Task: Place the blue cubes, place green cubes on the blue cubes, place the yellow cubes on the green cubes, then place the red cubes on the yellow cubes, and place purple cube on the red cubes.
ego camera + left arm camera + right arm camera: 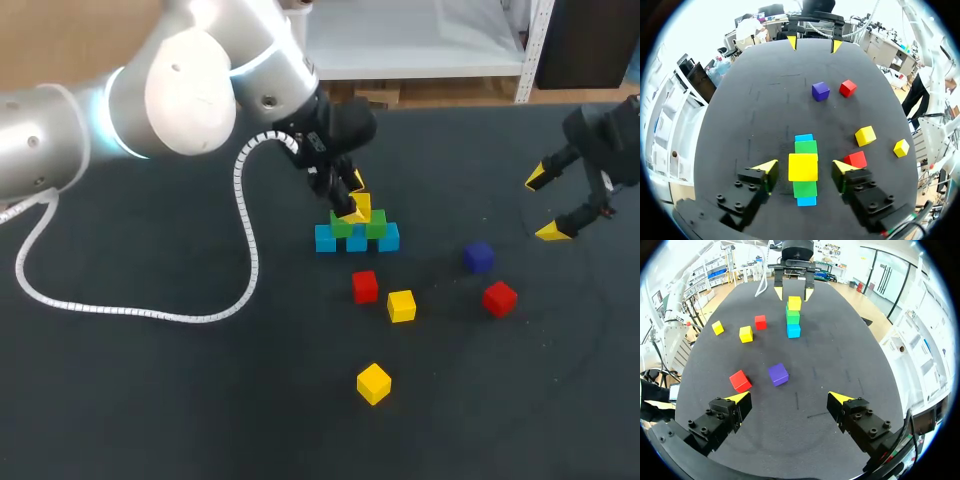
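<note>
Five loose cubes (401, 305) on black table (150, 400)

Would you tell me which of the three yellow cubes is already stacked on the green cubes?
The yellow cube between the left gripper's open fingers rests on the green cubes; the other two lie on the bare table.

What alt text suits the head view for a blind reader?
The left arm's open pincer hovers around a yellow cube topping green cubes stacked on blue cubes. Two red cubes, two more yellow cubes and a purple cube lie loose on the black table; the right pincer hangs open.
</note>
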You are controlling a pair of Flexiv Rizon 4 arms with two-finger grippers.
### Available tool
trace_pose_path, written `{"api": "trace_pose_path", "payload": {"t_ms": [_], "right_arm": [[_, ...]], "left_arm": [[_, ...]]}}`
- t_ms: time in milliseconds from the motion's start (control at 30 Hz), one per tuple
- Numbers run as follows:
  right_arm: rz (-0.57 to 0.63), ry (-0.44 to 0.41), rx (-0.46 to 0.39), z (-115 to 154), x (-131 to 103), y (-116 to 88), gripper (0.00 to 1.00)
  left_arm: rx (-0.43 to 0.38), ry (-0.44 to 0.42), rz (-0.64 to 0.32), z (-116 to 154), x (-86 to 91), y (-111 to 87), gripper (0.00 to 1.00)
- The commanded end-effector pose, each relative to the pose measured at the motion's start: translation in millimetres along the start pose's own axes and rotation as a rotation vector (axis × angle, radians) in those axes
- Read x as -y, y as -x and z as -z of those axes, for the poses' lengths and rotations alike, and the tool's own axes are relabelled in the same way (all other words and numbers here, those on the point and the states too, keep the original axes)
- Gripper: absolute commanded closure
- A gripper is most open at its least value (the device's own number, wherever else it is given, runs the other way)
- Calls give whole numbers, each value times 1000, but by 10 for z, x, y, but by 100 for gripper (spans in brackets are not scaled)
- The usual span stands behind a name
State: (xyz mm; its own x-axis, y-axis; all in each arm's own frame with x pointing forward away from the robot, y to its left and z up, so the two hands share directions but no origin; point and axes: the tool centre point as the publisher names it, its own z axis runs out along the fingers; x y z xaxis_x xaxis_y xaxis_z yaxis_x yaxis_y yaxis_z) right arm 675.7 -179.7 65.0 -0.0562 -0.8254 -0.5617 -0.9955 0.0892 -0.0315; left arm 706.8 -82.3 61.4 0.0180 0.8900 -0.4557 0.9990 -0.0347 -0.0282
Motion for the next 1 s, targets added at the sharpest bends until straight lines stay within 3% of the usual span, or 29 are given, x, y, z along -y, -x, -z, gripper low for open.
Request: {"api": "trace_pose_path", "payload": {"t_ms": [33,267,433,600,800,1000], "right_arm": [[1,0,2,-1,2,-3,0],[1,0,2,-1,2,-3,0],[1,0,2,-1,2,-3,0],[1,0,2,-1,2,-3,0],[1,0,2,-1,2,-3,0],[1,0,2,-1,2,-3,0]], "left_arm": [[2,12,8,116,42,-25,0],[24,86,44,489,231,-148,0],[5,64,2,655,493,-258,0],[2,32,-108,745,727,-308,0],[72,-10,-325,787,971,-283,0],[72,-67,-487,750,1170,-247,0]]}}
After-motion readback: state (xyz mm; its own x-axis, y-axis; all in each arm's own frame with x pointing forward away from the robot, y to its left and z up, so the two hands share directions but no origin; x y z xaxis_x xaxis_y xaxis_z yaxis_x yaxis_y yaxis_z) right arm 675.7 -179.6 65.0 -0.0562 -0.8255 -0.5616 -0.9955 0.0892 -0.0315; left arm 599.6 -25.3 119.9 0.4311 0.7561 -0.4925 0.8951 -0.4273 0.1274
